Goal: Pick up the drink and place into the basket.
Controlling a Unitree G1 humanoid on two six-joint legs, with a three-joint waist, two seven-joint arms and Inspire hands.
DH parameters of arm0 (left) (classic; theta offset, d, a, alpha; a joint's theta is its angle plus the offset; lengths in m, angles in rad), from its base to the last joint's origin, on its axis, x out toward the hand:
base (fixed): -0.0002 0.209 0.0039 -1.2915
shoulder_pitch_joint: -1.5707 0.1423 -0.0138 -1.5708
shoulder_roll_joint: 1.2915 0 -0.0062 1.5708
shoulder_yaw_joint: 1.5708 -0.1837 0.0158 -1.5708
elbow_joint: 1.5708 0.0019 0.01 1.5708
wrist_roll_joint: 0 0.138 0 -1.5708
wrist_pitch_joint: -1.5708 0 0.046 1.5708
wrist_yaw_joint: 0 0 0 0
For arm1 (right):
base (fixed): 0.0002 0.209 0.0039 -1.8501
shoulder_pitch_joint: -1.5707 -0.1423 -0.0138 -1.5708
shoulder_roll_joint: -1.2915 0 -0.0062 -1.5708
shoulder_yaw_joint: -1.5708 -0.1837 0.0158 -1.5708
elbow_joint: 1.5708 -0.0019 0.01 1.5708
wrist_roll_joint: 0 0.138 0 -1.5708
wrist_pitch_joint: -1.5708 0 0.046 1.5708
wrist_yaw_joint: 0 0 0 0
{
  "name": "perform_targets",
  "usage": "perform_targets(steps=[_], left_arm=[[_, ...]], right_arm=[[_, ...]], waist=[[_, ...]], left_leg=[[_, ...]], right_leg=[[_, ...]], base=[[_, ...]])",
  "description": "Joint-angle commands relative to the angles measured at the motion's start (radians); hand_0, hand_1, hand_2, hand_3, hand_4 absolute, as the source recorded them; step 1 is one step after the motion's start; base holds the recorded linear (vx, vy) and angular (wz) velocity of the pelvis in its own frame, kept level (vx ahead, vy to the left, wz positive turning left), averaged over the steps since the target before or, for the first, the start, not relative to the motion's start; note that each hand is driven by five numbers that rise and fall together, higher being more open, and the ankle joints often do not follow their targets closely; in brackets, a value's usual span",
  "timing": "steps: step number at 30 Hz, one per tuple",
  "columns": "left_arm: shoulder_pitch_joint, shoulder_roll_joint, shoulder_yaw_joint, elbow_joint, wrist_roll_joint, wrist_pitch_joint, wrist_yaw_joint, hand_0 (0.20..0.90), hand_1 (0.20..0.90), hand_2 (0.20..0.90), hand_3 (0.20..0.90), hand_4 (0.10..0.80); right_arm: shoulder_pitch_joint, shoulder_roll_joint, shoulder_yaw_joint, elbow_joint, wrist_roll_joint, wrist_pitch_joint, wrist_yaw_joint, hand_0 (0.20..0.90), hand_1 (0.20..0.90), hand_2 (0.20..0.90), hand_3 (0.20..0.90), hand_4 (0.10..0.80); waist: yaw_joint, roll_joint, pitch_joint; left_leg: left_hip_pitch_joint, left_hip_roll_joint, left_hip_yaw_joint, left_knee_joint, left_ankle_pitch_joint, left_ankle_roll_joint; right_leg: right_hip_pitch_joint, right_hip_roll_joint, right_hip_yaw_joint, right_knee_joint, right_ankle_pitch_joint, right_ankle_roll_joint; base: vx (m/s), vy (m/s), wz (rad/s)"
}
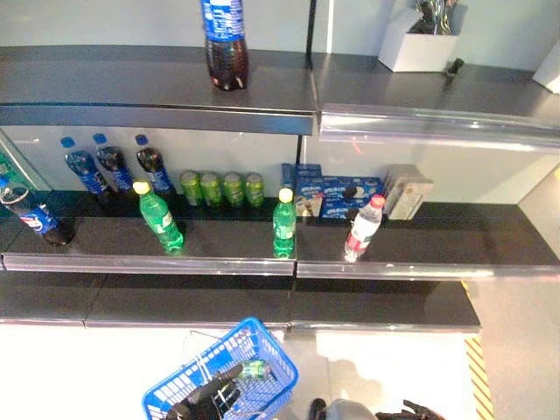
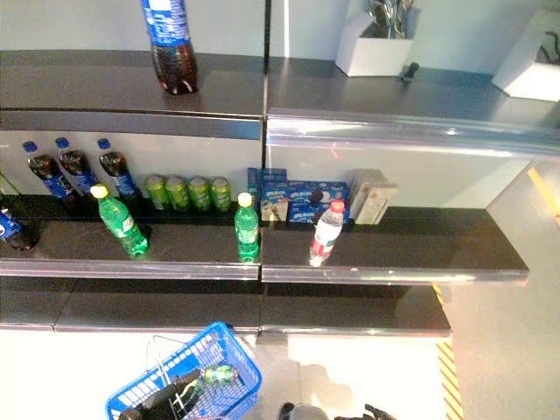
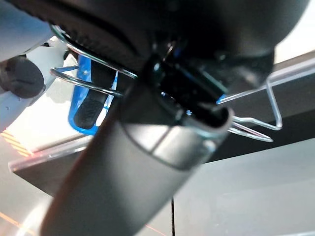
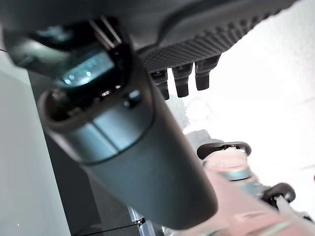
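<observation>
Drink (image 1: 253, 369), a small green item, lies inside the blue basket (image 1: 267, 350), just beyond the left robot hand (image 1: 208, 399) and near its fingertips. That robot hand sits at the basket's near rim; the left wrist view shows its dark fingers (image 3: 93, 101) curled round the wire handle (image 3: 93, 61), so it grips the basket. The right robot hand (image 4: 184, 73) shows at the bottom edge of both eye views and in its own wrist view, where its fingers hang fairly straight and hold nothing.

Well beyond the left robot hand, the middle shelf (image 1: 420, 254) carries two green bottles (image 1: 283, 225), one tilted (image 1: 159, 217) and one upright, and a clear bottle with a red cap (image 1: 362, 229). Behind them stand green cans (image 1: 222, 188), dark cola bottles (image 1: 114, 166), blue boxes (image 1: 332, 194) and a pale carton (image 1: 408, 194). One large cola bottle (image 1: 226, 44) stands on the top shelf (image 1: 131, 87), with a white box (image 1: 420, 44) further right.
</observation>
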Motion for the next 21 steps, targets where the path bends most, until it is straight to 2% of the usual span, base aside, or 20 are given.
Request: perform_targets(steps=[1, 2, 4, 6, 7, 12, 17, 21], left_arm=[[-0.095, 0.032, 0.015, -0.034, 0.001, -0.044, -0.135, 0.300, 0.300, 0.300, 0.200, 0.100], [-0.095, 0.033, 0.015, -0.033, 0.001, -0.044, -0.135, 0.300, 0.300, 0.300, 0.200, 0.100], [-0.095, 0.048, 0.016, -0.035, -0.010, -0.044, -0.147, 0.300, 0.300, 0.300, 0.200, 0.100], [-0.089, 0.057, 0.024, -0.042, -0.018, -0.042, -0.151, 0.300, 0.300, 0.300, 0.200, 0.100], [-0.083, 0.057, 0.028, -0.043, -0.020, -0.047, -0.150, 0.300, 0.300, 0.300, 0.200, 0.100], [-0.064, 0.045, 0.045, -0.048, -0.011, -0.040, -0.157, 0.300, 0.300, 0.300, 0.200, 0.100], [-0.058, 0.007, 0.026, -0.078, -0.043, -0.054, -0.138, 0.300, 0.300, 0.300, 0.200, 0.100], [-0.045, -0.008, 0.030, -0.089, -0.047, -0.063, -0.118, 0.300, 0.300, 0.300, 0.200, 0.100]], right_arm=[[0.012, -0.013, -0.023, 0.049, 0.042, -0.054, -0.002, 0.900, 0.900, 0.900, 0.900, 0.800], [0.012, -0.013, -0.023, 0.049, 0.042, -0.054, -0.002, 0.900, 0.900, 0.900, 0.900, 0.800], [0.008, -0.017, -0.029, 0.037, 0.040, -0.046, 0.003, 0.900, 0.900, 0.900, 0.900, 0.800], [-0.001, -0.022, -0.025, 0.025, 0.031, -0.032, 0.009, 0.900, 0.900, 0.900, 0.900, 0.800], [-0.010, -0.026, -0.018, 0.022, 0.027, -0.023, 0.009, 0.900, 0.900, 0.900, 0.900, 0.800], [-0.023, -0.041, 0.005, 0.005, 0.032, 0.005, 0.001, 0.900, 0.900, 0.900, 0.900, 0.800], [-0.022, -0.053, 0.006, 0.004, 0.016, 0.012, 0.000, 0.900, 0.900, 0.900, 0.900, 0.800], [-0.012, -0.045, 0.002, 0.008, -0.005, 0.001, -0.002, 0.900, 0.900, 0.900, 0.900, 0.800]], waist=[[-0.029, 0.003, -0.019], [-0.030, 0.004, -0.019], [-0.035, 0.003, -0.024], [-0.033, 0.006, -0.025], [-0.025, 0.004, -0.034], [-0.008, -0.012, -0.057], [0.003, -0.008, -0.063], [0.017, -0.002, -0.069]], left_leg=[[-0.072, -0.048, -0.093, 0.006, -0.010, -0.021], [-0.071, -0.047, -0.094, 0.006, -0.010, -0.021], [-0.068, -0.038, -0.088, 0.007, -0.020, -0.029], [-0.063, -0.018, -0.077, 0.010, -0.019, -0.035], [-0.063, -0.004, -0.066, 0.015, -0.018, -0.043], [-0.064, 0.040, -0.037, 0.039, -0.010, -0.076], [-0.070, 0.064, -0.044, 0.030, 0.010, -0.098], [-0.070, 0.067, -0.064, 0.010, 0.022, -0.110]], right_leg=[[0.060, -0.015, 0.114, -0.207, 0.122, 0.025], [0.061, -0.015, 0.113, -0.209, 0.123, 0.025], [0.059, -0.047, 0.129, -0.240, 0.170, 0.037], [0.076, -0.040, 0.121, -0.256, 0.129, 0.042], [0.108, -0.031, 0.100, -0.288, 0.099, 0.038], [0.184, -0.007, 0.060, -0.366, 0.075, 0.008], [0.213, 0.000, 0.019, -0.409, 0.079, -0.007], [0.228, -0.005, -0.016, -0.420, 0.079, -0.006]], base=[[0.074, -0.203, 0.37], [0.087, -0.298, 0.33], [0.042, -0.265, 0.34], [0.032, -0.251, 0.34], [0.026, -0.240, 0.19], [0.058, -0.205, 0.18], [0.013, -0.050, 0.04], [-0.012, 0.010, 0.06]])
